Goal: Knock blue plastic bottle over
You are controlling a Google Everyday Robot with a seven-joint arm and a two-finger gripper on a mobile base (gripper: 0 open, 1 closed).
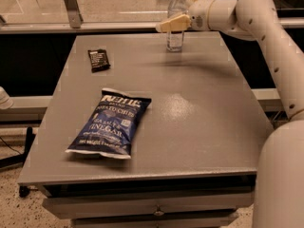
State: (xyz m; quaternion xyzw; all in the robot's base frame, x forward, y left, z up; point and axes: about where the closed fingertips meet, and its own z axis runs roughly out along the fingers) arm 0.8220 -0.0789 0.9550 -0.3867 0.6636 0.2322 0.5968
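Note:
The blue plastic bottle (175, 40) is a slim clear bottle with a white cap. It stands upright at the far edge of the grey table (190, 122). My gripper (163, 27) reaches in from the right at the height of the bottle's middle. Its cream fingers cross in front of the bottle, and their tips stick out just past its left side. Whether they touch the bottle does not show. The white arm (266, 27) runs back along the right side of the view.
A dark blue chip bag (110, 127) lies flat on the near left of the table. A small black snack packet (99, 60) lies at the far left. A glass partition with a metal rail (71, 4) stands behind the table. Drawers run under the front edge.

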